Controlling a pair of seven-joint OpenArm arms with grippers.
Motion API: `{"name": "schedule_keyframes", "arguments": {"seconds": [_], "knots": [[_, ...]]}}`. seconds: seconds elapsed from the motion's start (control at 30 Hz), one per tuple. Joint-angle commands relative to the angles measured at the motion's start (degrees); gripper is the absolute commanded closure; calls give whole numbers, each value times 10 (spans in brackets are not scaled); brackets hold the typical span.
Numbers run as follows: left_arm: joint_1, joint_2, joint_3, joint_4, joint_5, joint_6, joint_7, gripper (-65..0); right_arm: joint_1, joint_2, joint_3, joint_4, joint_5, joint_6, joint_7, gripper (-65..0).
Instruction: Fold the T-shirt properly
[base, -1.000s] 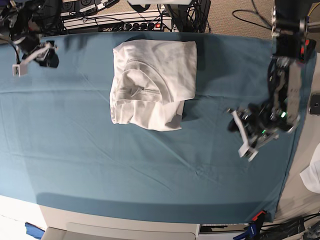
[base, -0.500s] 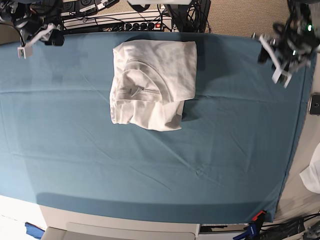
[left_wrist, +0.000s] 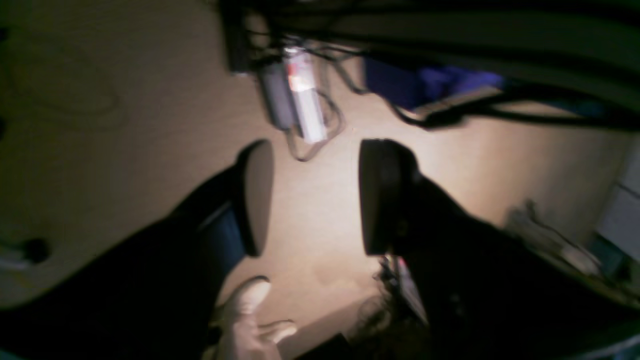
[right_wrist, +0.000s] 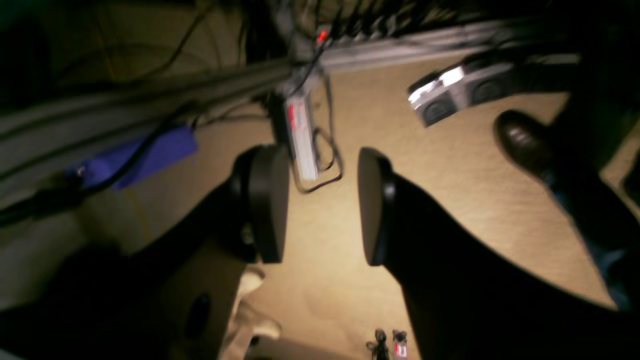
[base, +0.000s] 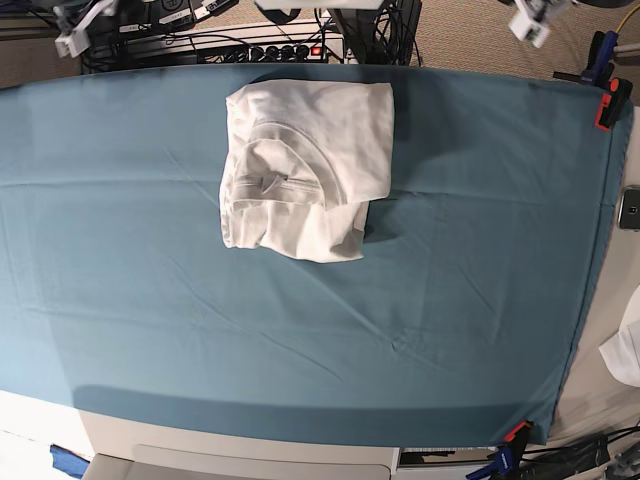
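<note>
The left arm's fingers stand apart with nothing between them, hanging over tan floor with a cabled grey box below. The right arm's fingers are likewise spread and empty, above the same floor, with a dark shoe off to one side. In the base view both arms sit at the very top edge, past the far side of the worktop and well apart from the T-shirt. The T-shirt lies folded into a compact, slightly uneven rectangle on the teal cloth covering the worktop, near the far edge and a little toward the right arm's side of centre, neckline facing up.
</note>
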Motion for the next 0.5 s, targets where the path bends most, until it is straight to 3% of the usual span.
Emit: {"name": "schedule_keyframes", "arguments": {"seconds": [0.0,0.17,0.27,0.47], "knots": [[13,-1,14,-6,-3,-9,-14,-283,-10,8,-9,7,7,2,8,-235],[-24,33,111,-126,112,-32,-141,-283,-11,-2,-102,-4,-39,1,47,-234],[-78,49,164,-244,148,-32,-166,-283,-7,-3,-182,-52,-98,2,109,-234],[-221,69,241,-489,152,-32,-173,-283,70,-2,-304,-263,-261,1,263,-234]]}}
